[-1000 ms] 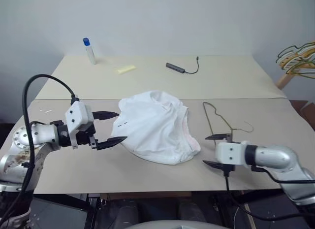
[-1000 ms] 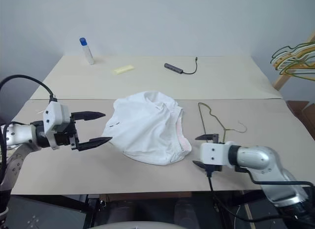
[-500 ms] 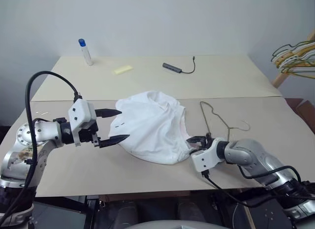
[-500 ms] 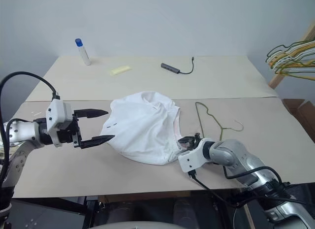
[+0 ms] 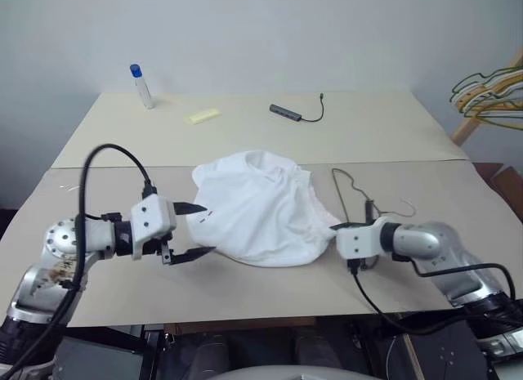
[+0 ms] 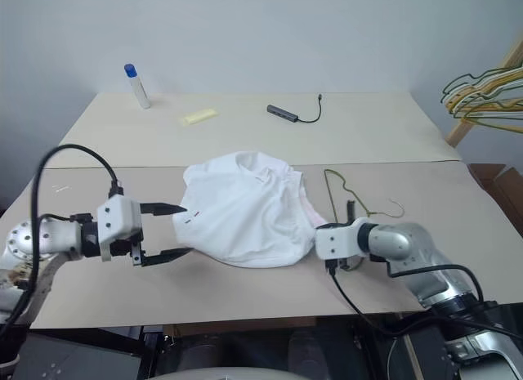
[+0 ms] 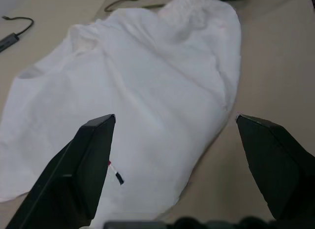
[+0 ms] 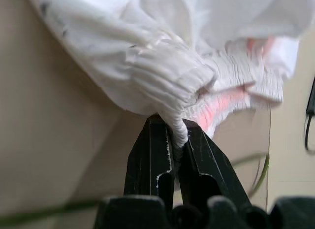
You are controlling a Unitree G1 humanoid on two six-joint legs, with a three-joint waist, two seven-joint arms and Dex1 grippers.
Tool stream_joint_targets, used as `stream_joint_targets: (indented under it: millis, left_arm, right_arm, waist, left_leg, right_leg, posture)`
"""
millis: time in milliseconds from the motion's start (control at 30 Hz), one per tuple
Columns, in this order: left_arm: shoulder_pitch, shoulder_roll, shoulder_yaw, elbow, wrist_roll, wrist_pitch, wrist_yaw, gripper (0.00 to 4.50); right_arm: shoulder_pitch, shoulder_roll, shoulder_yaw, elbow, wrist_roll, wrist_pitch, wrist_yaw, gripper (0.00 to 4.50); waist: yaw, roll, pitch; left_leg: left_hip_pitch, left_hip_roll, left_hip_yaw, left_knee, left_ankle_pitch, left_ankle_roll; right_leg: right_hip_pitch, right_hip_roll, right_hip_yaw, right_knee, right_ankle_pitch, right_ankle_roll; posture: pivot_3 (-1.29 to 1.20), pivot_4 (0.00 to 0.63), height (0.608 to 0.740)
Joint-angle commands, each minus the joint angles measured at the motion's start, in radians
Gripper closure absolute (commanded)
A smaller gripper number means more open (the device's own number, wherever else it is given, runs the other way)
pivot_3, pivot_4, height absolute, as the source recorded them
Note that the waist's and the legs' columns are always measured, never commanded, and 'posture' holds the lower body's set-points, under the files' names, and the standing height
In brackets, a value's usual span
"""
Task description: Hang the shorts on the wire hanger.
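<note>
So here's where I'm at. My right gripper [image 8: 173, 155] is pinched down on the gathered elastic waistband of the shorts [image 5: 257, 212], and in the right wrist view you can see a fold of that pink-tinted band squeezed between the two black fingers [image 8: 147, 160]. Grabbing the waistband makes sense to me since that's the end that has to open up for the wire hanger [image 5: 353, 196] to go in.

My left gripper [image 5: 189, 230] is spread wide and hovering just off the leg-hem side of the shorts, one finger above the cloth edge and one lower, near the little red and dark marks [image 7: 114, 171]. My guess is it's lined up to take the opposite end so I can lift the thing flat between both arms.

The shorts lie bunched near the middle of the tabletop [image 5: 245, 286], toward the front edge. The olive-brown wire hanger lies flat just beside the waistband, on the right side, hook pointing away toward the right edge.

The surface is plain beige, two tabletops pushed together with a seam across. Toward the back edge: a white bottle with a blue cap [image 5: 140, 84] at the left corner, a yellow slip [image 5: 203, 115], and a small adapter with a cable [image 5: 294, 111]. White wall behind, and a bunch of yellow and grey hangers [image 5: 490, 92] off the right side.
</note>
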Motion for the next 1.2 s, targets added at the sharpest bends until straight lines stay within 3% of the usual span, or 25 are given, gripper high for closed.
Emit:
stream_joint_targets:
  millis: [33, 267, 433, 600, 1000, 1100, 1200]
  left_arm:
    - [-0.044, -0.009, -0.001, 0.01, 0.0, -0.022, 0.001, 0.25]
    - [-0.092, -0.014, 0.001, 0.039, -0.017, -0.014, -0.018, 0.25]
    - [-0.082, -0.01, 0.005, 0.025, -0.027, -0.012, -0.027, 0.25]
    - [-0.069, -0.008, 0.012, 0.017, -0.034, -0.007, -0.023, 0.25]
    - [-0.052, -0.008, 0.023, -0.005, -0.047, 0.008, -0.012, 0.25]
    - [-0.051, -0.01, 0.021, -0.009, -0.045, 0.01, -0.012, 0.25]
    - [-0.046, -0.006, 0.016, -0.007, -0.037, 0.004, -0.018, 0.25]
  right_arm:
    - [0.006, -0.009, -0.042, -0.004, 0.012, 0.026, -0.015, 4.15]
    - [0.078, -0.051, -0.084, -0.084, -0.009, 0.021, -0.04, 1.77]
    - [0.148, -0.154, -0.145, -0.157, -0.077, -0.123, -0.121, 0.03]
    - [0.167, -0.18, -0.133, -0.196, -0.138, -0.221, -0.167, 0.03]
    - [0.057, -0.084, 0.038, -0.091, -0.379, -0.306, -0.222, 0.03]
    - [0.017, -0.066, 0.059, -0.053, -0.414, -0.312, -0.232, 0.67]
    - [0.001, -0.054, 0.063, -0.051, -0.417, -0.327, -0.25, 1.67]
  waist:
    - [-0.001, 0.0, 0.0]
    - [-0.018, 0.001, 0.0]
    - [-0.023, 0.001, 0.0]
    - [-0.038, 0.001, 0.0]
    - [-0.043, 0.001, 0.0]
    - [-0.043, 0.0, -0.001]
    - [-0.043, 0.001, -0.001]
  left_leg:
    - [0.0, 0.0, 0.0, 0.0, 0.0, 0.0]
    - [-0.001, 0.0, 0.0, 0.0, 0.0, 0.0]
    - [0.0, 0.0, 0.0, 0.0, 0.0, 0.0]
    - [0.0, 0.0, 0.0, -0.001, 0.0, 0.0]
    - [0.001, 0.0, 0.0, 0.0, 0.0, 0.0]
    - [0.001, 0.001, 0.0, 0.0, 0.0, 0.0]
    - [0.001, 0.001, 0.0, 0.0, 0.0, 0.0]
  right_leg:
    - [0.0, 0.0, 0.0, 0.0, 0.0, 0.0]
    - [-0.001, 0.0, 0.0, 0.0, 0.0, 0.0]
    - [-0.001, 0.0, 0.0, 0.001, 0.0, 0.0]
    - [-0.001, 0.0, 0.0, 0.001, -0.001, 0.0]
    - [-0.001, 0.0, 0.001, 0.001, -0.001, 0.0]
    - [0.0, 0.001, 0.001, 0.001, -0.001, 0.0]
    - [0.0, 0.001, 0.001, 0.001, -0.001, 0.0]
  posture:
    - [-0.14, 0.0, 0.74]
    - [-0.16, 0.0, 0.74]
    - [-0.16, 0.0, 0.74]
    - [-0.16, 0.0, 0.74]
    - [-0.14, 0.0, 0.74]
    - [-0.14, 0.0, 0.74]
    - [-0.14, 0.0, 0.74]
